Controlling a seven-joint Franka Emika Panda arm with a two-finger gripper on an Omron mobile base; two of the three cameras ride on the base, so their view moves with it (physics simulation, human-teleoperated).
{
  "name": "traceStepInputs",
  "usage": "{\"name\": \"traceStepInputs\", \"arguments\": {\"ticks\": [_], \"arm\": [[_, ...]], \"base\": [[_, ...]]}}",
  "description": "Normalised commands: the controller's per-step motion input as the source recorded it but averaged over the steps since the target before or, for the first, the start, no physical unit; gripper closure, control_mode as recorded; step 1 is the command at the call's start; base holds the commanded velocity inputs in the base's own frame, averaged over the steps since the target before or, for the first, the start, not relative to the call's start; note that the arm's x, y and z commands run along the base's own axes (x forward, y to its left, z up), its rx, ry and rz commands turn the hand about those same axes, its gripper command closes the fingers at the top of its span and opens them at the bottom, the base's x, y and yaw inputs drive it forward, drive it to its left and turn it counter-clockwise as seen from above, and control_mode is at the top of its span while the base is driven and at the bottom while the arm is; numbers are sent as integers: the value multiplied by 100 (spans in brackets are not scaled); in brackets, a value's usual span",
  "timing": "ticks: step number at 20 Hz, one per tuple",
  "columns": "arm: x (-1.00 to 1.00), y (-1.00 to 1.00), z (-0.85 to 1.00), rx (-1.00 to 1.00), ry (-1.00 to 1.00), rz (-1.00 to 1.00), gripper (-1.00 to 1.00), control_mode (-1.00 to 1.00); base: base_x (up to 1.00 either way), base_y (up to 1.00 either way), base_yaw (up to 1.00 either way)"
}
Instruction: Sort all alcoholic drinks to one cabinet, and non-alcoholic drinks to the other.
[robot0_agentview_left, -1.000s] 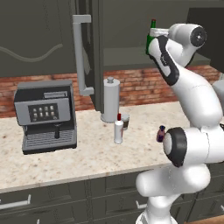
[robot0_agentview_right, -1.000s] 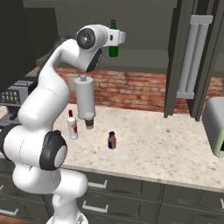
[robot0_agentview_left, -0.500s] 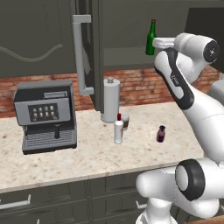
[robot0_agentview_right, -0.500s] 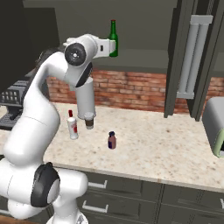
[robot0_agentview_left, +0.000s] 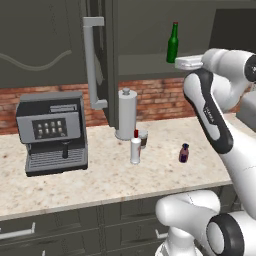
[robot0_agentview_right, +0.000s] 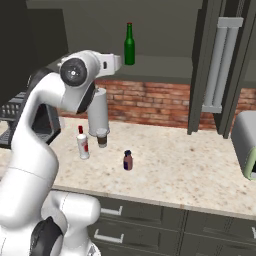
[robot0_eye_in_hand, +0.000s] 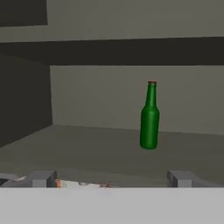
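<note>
So the green bottle (robot0_agentview_left: 173, 42) is standing upright on the bottom of the open wall cabinet (robot0_agentview_left: 150, 65). From the hand view it's parked on the cabinet floor a bit toward 1 o'clock from the pincer (robot0_eye_in_hand: 111, 178), clearly apart from it, nothing touching it. The pincer is wide open and empty, both fingertips (robot0_eye_in_hand: 41, 178) spread far apart at the bottom of that view, sitting just outside the cabinet's front edge.

In the left base view the pincer end of the arm sits at about 5 o'clock of the bottle, just beside the cabinet lip. The cabinet door (robot0_agentview_left: 100, 60) with its long pale bar handle (robot0_agentview_left: 91, 62) hangs open to the left of the opening. In the right base view another open door with the same bar handle (robot0_agentview_right: 220, 65) is off at 3 o'clock.

Down on the table (robot0_agentview_left: 100, 180): the white bottle with the red cap (robot0_agentview_left: 135, 148) stands upright, the coffee cup (robot0_agentview_left: 143, 139) just beside it at roughly 1 o'clock, right in front of the tall grey canister (robot0_agentview_left: 126, 114). The little purple bottle (robot0_agentview_left: 184, 153) stands alone, well apart to the right. Coffee machine (robot0_agentview_left: 51, 132) sits at the far left of the table.
</note>
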Motion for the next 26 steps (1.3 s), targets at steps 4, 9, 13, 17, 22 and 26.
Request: {"name": "traceStepInputs", "arguments": {"ticks": [4, 9, 13, 17, 22, 26], "arm": [[-59, 22, -21, -7, 13, 7, -100, -100], [-56, 20, -23, -5, 11, 7, -100, -100], [-50, 20, -24, -3, 9, 8, -100, -100], [-41, 24, -26, -4, 11, 6, -100, -100], [-31, 30, -26, -5, 11, 4, -100, -100], [-14, 33, -29, -6, 11, 2, -100, -100]], "base": [[0, 0, 0], [0, 0, 0], [0, 0, 0], [0, 0, 0], [0, 0, 0], [0, 0, 0]]}}
